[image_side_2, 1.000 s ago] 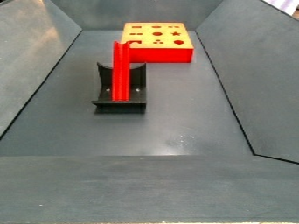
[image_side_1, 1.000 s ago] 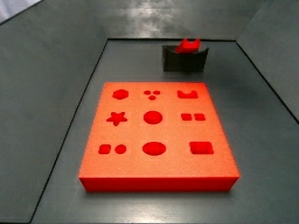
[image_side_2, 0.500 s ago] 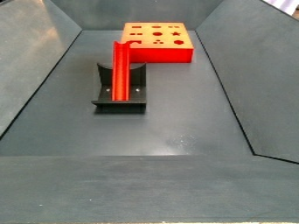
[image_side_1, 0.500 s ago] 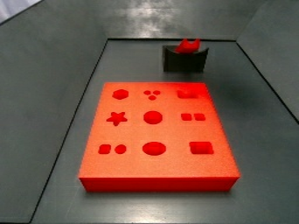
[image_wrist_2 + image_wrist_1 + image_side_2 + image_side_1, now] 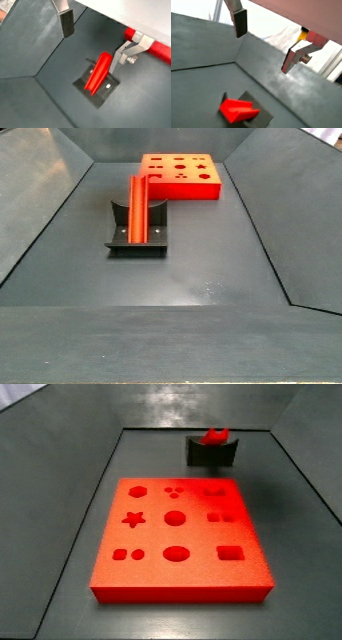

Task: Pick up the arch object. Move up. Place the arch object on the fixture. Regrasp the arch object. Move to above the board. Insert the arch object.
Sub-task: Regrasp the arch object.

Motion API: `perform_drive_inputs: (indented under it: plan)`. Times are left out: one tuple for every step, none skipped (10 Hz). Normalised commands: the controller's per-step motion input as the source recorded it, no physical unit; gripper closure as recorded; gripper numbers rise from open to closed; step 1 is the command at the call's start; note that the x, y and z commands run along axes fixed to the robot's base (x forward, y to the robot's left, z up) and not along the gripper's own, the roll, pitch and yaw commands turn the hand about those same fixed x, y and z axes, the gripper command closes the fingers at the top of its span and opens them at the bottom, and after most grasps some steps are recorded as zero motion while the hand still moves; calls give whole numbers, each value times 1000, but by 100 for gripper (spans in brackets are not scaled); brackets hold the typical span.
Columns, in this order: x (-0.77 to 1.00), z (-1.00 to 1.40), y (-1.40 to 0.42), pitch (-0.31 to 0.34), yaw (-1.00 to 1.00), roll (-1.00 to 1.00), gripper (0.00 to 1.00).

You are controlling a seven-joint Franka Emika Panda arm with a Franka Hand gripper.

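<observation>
1. One change stood out for you: in a side view a shadow had spread over the board (image 5: 181, 539) near its far right holes, where half a second earlier it lay evenly lit.
2. The arch object (image 5: 138, 206) had not moved; it rested along the fixture (image 5: 136, 240), behind the right side of the board in that view.
3. Your gripper (image 5: 93, 42) appeared only in the wrist views, fingers (image 5: 66, 23) spread wide and empty, well above the arch object.
4. You could judge the placing done and the regrasp not yet begun.
</observation>
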Motion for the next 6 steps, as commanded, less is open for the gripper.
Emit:
perform_drive_inputs:
  plan:
    - [106, -10, -45, 165, 83, 1000, 0]
    - [106, -8, -48, 187, 103, 1000, 0]
    - [108, -9, -50, 201, 143, 844, 0]
    - [109, -11, -53, 187, 172, 593, 0]
    - [112, -8, -52, 167, 192, 409, 0]
    - [108, -2, -43, 151, 203, 318, 0]
